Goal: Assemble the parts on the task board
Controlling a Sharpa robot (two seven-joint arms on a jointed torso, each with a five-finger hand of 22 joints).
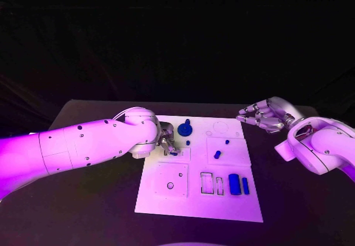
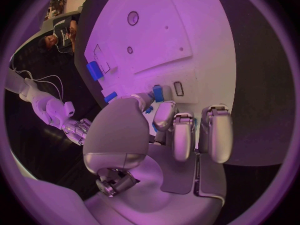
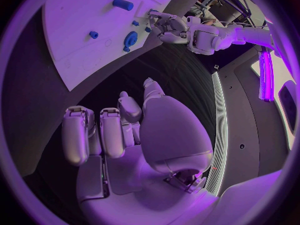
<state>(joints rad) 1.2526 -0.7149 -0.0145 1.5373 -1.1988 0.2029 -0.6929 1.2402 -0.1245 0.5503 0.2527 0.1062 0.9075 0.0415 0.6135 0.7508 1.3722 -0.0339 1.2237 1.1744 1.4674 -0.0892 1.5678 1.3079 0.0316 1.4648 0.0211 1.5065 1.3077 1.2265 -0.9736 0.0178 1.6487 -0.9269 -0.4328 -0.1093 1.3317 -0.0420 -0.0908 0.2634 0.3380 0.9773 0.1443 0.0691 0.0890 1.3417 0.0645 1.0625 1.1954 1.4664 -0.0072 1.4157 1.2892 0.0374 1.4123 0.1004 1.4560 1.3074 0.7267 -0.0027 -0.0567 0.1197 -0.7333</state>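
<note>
The white task board [image 1: 166, 202] lies in the middle of the black table. My left hand [image 1: 164, 142] hovers low over the board's left part, its thumb and a finger pinching a small blue part [image 2: 158, 93] beside a narrow slot [image 2: 179, 88]. Just past it stands a blue gear-like part [image 1: 185, 128], with a short blue piece [image 1: 217, 154] further right. Two long blue bars [image 1: 234, 183] lie side by side near the board's right edge. My right hand [image 1: 262, 117] hangs off the board's far right corner, fingers loosely bent and holding nothing.
A square recessed plate with a hole [image 1: 171, 180] and two narrow rectangular slots [image 1: 207, 183] occupy the board's near half. Bare black table [image 1: 296, 205] surrounds the board. My left forearm [image 1: 89, 146] lies across the table's left side.
</note>
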